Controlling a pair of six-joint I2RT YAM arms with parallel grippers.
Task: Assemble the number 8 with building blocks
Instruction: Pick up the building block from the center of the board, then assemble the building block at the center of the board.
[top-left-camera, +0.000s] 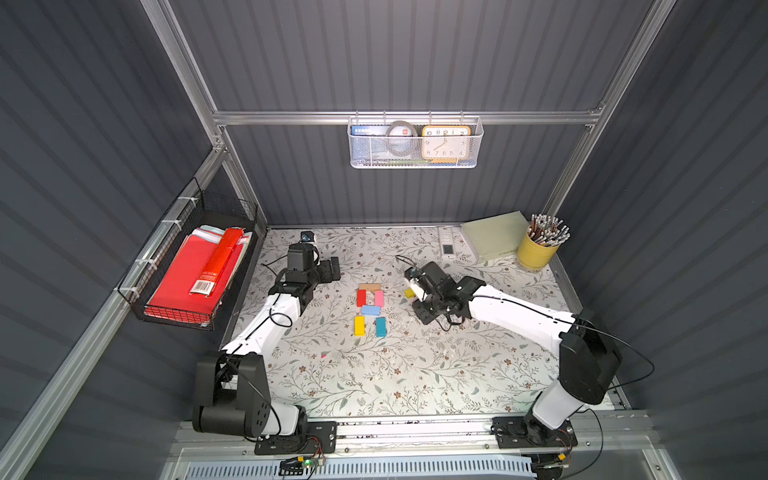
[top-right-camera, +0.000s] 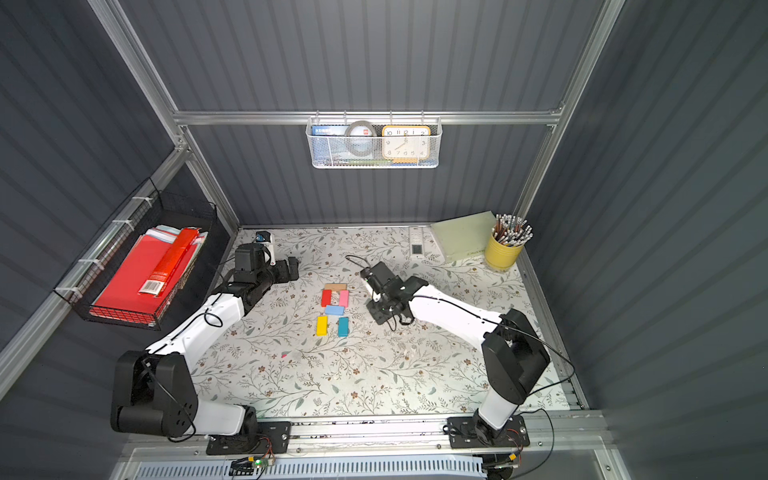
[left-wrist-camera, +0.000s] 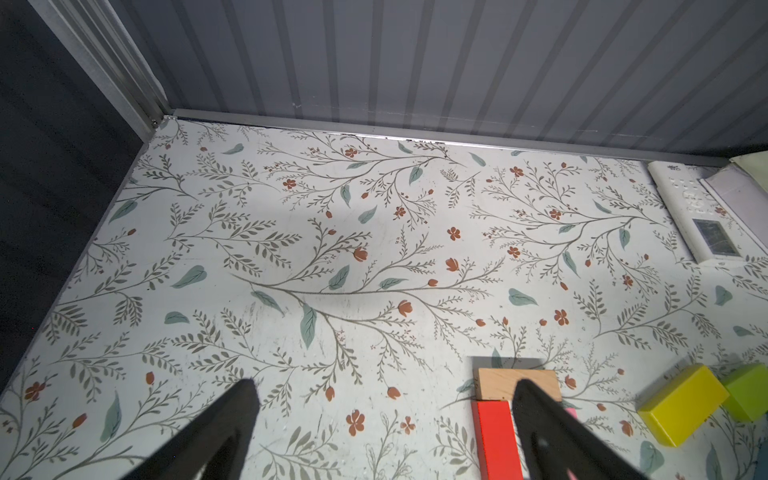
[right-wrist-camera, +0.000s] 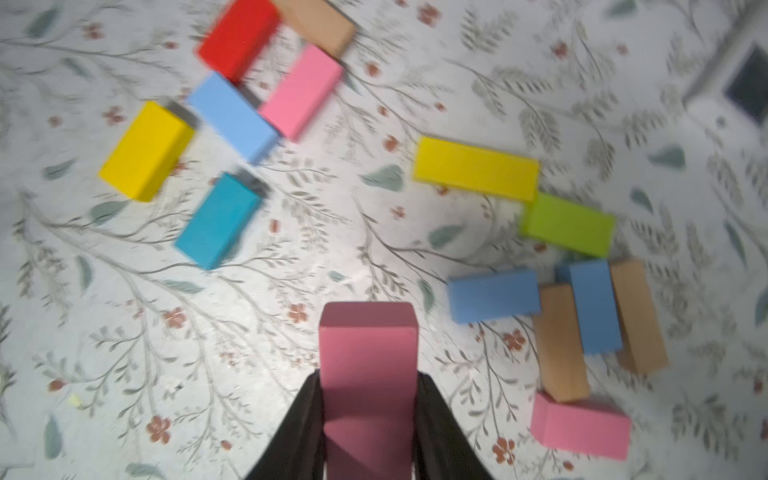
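Right gripper (right-wrist-camera: 368, 376) pinches a dusky-pink flat wooden block (right-wrist-camera: 368, 340) over the floral tabletop (top-left-camera: 374, 374); left gripper (left-wrist-camera: 385, 388) gapes wide, empty. Unfinished number 8 (top-left-camera: 370, 309), six coloured blocks, lies mid-tabletop, with spare blocks (right-wrist-camera: 494, 295) beside it toward the right edge.

We see a robotics lab test cell dressed up as a home desk. Grey ribbed wall panels (top-left-camera: 415, 54) sit in an aluminium frame (top-left-camera: 399, 117), and a left arm (top-left-camera: 270, 320) and a right arm (top-left-camera: 519, 316) are bolted to a rail (top-left-camera: 415, 432). The homely touches are a floral tabletop (top-left-camera: 395, 374), a clock (top-left-camera: 445, 143) in a white mesh basket (top-left-camera: 411, 165), red folders (top-left-camera: 178, 286) in a black wire basket (top-left-camera: 228, 208), and a yellow cup (top-left-camera: 534, 251) of pencils (top-left-camera: 548, 228).
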